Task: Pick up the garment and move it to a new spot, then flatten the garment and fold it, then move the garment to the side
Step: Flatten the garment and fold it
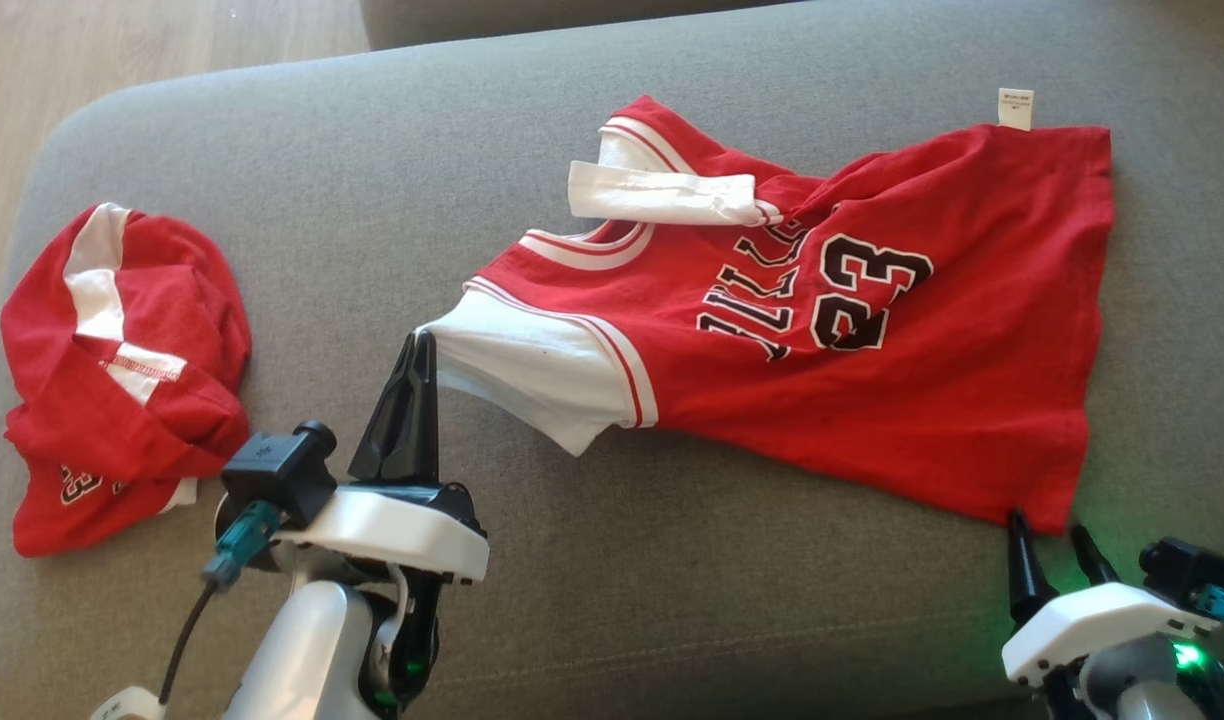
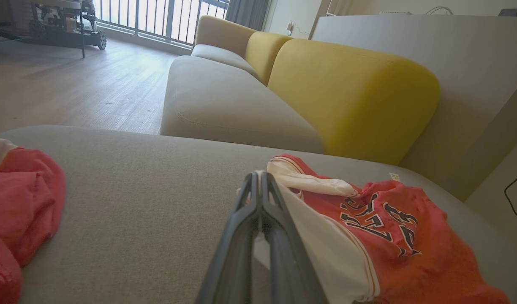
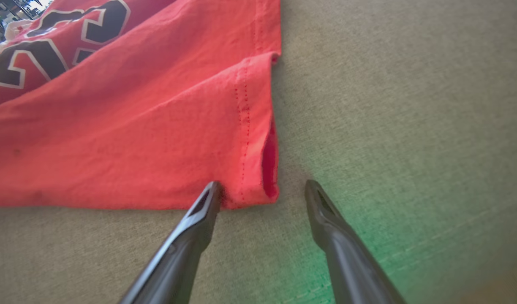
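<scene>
Flattening looks in hand: left gripper (image 1: pixel 424 342), centre-left, pinches the garment's (image 1: pixel 872 400) white sleeve (image 1: pixel 532 370); right gripper (image 1: pixel 1048 530), lower right, gapes at the hem corner (image 3: pixel 252 194) and should close there next.

The garment (image 1: pixel 872 420) was soft matt jersey cloth with a stitched hem, sofa seat (image 1: pixel 672 600) was coarse grey woven fabric, left pincer (image 1: pixel 424 342) looked dull dark plastic, floor (image 1: pixel 122 60) was pale smooth wood.

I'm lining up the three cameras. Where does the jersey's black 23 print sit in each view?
Head view: 23 print, right of centre, upper half.
Left wrist view: lower right.
Right wrist view: top left corner.
Shared landmark: grey cushion under the jersey.
</scene>
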Available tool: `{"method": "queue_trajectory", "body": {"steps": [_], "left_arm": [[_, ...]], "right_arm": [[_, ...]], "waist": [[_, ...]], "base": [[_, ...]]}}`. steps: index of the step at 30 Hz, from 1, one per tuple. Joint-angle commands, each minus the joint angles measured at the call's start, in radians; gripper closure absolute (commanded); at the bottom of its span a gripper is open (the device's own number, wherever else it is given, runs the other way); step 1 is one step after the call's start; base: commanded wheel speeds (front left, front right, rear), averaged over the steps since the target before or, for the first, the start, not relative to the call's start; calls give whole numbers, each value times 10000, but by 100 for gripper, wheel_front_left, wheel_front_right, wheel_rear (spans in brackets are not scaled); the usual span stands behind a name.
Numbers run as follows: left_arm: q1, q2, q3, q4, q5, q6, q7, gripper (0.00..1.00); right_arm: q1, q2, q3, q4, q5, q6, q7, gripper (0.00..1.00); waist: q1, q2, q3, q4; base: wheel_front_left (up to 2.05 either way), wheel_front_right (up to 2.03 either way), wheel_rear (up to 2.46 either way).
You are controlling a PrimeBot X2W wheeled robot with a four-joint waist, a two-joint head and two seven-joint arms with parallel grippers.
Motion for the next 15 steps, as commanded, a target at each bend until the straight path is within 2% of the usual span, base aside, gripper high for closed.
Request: {"method": "queue_trajectory", "body": {"steps": [1, 3, 4, 5, 10, 14, 15], "left_arm": [[-378, 37, 255, -323, -64, 18, -121, 100], [-392, 37, 266, -326, -70, 29, -121, 100], [-388, 36, 272, -328, -70, 37, -121, 100], [-380, 36, 273, -325, -72, 43, -121, 100], [-363, 36, 314, -376, -85, 31, -122, 100], [-294, 36, 406, -605, -415, -76, -122, 100], [-305, 36, 467, -765, -532, -151, -122, 100]], "right_arm": [[-389, -82, 229, -9, -90, -2, -77, 0], [-498, -82, 332, 210, -72, -2, -81, 0], [-545, -82, 411, 291, -79, -2, -91, 55], [-578, -82, 491, 334, -144, -2, -132, 100], [-661, -82, 828, 164, -519, -2, -325, 100], [-668, -82, 985, -408, -879, -2, -393, 100], [-696, -87, 1088, -1067, -1214, -2, -381, 100]], "waist": [[0, 0, 16, 37], [0, 0, 21, 51], [0, 0, 15, 49], [0, 0, 6, 45], [0, 0, -146, 1], [0, 0, -439, -77], [0, 0, -669, -127]], "base": [[0, 0, 0], [0, 0, 0], [0, 0, 0], [0, 0, 0], [0, 0, 0], [0, 0, 0], [0, 0, 0]]}}
